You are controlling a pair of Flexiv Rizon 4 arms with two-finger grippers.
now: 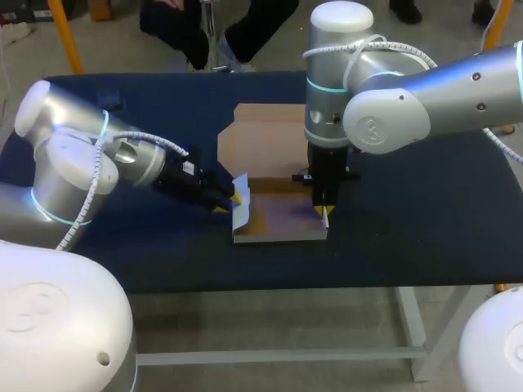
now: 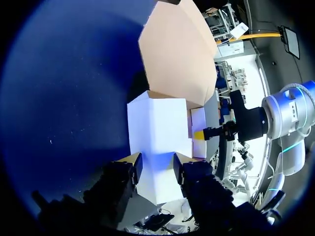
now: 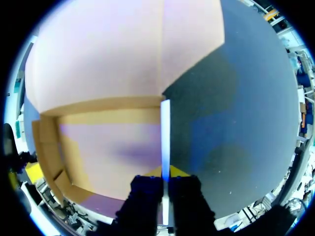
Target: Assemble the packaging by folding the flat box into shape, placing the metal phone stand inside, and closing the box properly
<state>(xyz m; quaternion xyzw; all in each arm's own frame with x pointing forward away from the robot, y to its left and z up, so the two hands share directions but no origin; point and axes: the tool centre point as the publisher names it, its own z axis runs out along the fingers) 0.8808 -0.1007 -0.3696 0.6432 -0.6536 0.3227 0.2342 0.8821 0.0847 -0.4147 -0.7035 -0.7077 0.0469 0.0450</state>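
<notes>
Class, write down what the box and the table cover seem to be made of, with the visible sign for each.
Box: seemingly cardboard, matte; plain brown inside, white outside, with sharp fold creases and a thin wall edge. Table cover: probably cloth or felt, dark blue, matte without glare; the weave cannot be seen.

table (image 1: 425,237) | dark blue top | pale grey legs (image 1: 413,318) under front edge
</notes>
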